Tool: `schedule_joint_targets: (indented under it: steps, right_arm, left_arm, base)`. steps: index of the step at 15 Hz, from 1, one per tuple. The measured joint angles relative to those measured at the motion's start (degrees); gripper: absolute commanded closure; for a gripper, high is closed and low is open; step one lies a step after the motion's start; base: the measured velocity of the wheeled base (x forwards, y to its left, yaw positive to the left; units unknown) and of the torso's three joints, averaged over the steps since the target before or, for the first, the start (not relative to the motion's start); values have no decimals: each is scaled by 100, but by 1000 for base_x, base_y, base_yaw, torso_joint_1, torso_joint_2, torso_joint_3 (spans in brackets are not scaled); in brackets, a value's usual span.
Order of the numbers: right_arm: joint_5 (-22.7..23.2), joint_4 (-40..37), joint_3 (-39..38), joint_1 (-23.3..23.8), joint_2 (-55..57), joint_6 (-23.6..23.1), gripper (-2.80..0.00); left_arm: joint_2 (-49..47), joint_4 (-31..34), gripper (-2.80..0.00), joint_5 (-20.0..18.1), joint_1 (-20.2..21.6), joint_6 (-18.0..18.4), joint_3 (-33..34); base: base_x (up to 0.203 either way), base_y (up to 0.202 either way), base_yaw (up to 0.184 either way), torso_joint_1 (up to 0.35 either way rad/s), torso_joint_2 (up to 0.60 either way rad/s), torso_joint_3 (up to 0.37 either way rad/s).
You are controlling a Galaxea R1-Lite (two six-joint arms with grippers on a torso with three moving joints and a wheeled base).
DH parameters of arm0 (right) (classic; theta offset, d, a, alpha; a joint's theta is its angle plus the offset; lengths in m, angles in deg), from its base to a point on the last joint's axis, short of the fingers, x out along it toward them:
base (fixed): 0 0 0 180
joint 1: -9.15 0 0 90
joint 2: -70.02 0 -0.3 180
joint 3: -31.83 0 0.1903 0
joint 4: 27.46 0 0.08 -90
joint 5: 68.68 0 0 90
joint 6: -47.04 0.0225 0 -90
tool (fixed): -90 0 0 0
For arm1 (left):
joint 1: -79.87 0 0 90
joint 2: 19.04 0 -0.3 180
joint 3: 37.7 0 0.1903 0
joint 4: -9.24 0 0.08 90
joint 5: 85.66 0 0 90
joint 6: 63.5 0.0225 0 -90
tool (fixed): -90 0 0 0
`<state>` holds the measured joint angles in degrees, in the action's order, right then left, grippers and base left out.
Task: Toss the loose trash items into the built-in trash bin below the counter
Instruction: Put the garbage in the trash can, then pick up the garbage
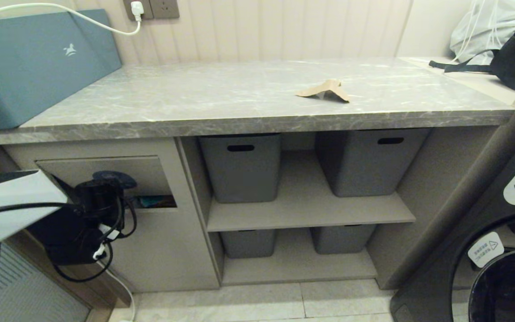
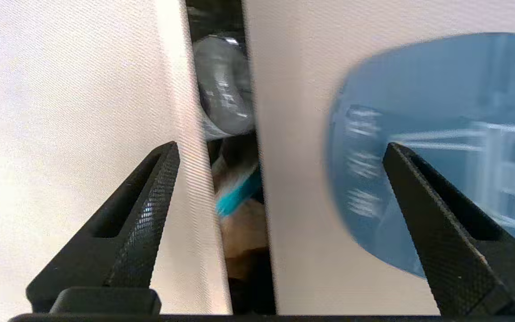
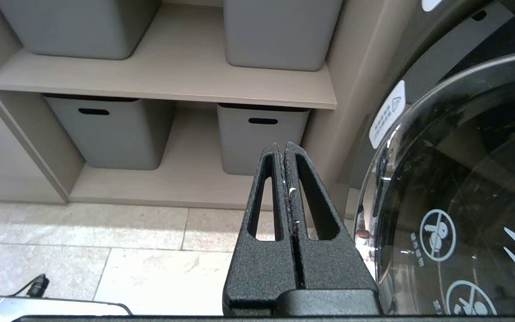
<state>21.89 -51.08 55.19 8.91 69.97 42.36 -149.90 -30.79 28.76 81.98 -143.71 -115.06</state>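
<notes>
Cardboard scrap with the cyan face (image 2: 238,193) sits inside the bin, behind the flap's (image 1: 105,172) gap beyond the left gripper's (image 2: 280,150) spread fingers; the right gripper (image 3: 284,150) is pressed together.

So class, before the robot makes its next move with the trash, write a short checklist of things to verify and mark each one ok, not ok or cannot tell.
1. Left claw open and empty at the bin flap: ok.
2. Cyan-faced scrap inside the bin, seen through the gap: ok.
3. Flap closed again: not ok, a gap shows at its lower edge.
4. Tan scrap binned: not ok, it lies on the counter.
5. Right claw shut and empty, parked low near the floor: ok.
6. Room left in the bin: cannot tell.
</notes>
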Motion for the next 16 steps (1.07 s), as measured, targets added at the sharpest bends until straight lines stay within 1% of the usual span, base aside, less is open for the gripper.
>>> schedule_joint_targets:
  steps: [4,8,12,13,16]
  right_arm:
    - [6,0,0,0,0,0,0]
    - [-5,-2,0,0,0,1,0]
    - [-2,11,0,2,0,47,0]
    - [0,13,0,2,0,48,0]
    - [-5,14,0,2,0,57,0]
  left_arm:
    - [374,-9,-280,-4,-40,-13,480]
    - [977,-9,-280,-4,-40,-234,1407]
    - [1951,2,-280,-183,-91,-211,2351]
    - [2293,11,0,-263,-115,-105,2541]
    - [3284,27,0,-563,-149,475,3199]
  base:
    - [0,0,0,0,0,0]
    - [0,0,0,0,0,0]
    - [0,0,0,0,0,0]
    - [0,0,0,0,0,0]
    - [0,0,0,0,0,0]
